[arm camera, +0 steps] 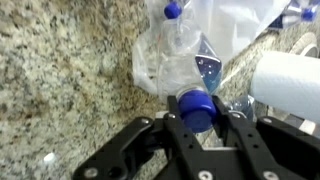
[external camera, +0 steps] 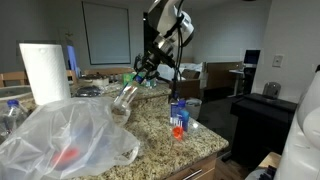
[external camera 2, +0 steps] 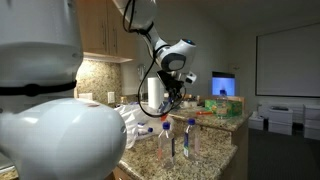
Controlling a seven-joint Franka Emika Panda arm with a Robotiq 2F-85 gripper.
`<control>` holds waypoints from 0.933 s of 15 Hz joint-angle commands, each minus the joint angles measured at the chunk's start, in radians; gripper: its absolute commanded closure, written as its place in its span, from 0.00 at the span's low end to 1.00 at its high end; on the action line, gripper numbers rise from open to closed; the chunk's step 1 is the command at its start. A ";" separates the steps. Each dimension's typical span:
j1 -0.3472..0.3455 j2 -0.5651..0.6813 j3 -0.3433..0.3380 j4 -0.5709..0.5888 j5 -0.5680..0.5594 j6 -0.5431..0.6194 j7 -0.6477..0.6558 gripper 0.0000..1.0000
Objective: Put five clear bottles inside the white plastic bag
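Observation:
My gripper is shut on the blue cap end of a clear bottle. In an exterior view the gripper holds that bottle tilted down at the mouth of the white plastic bag. The bag lies crumpled on the granite counter with something red and a clear bottle inside. In the wrist view another blue-capped bottle lies under the bag's plastic. Clear bottles stand near the counter edge, also seen in an exterior view.
A paper towel roll stands behind the bag, also in the wrist view. More bottles stand at the counter's far side. Green objects lie at the back of the counter.

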 commanded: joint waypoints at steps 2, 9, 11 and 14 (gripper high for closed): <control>-0.030 0.030 0.006 -0.014 0.102 -0.198 -0.098 0.90; -0.015 0.127 0.063 0.017 0.323 -0.212 -0.157 0.90; -0.006 0.161 0.089 0.035 0.413 -0.208 -0.180 0.90; 0.016 0.216 0.131 0.066 0.491 -0.221 -0.192 0.90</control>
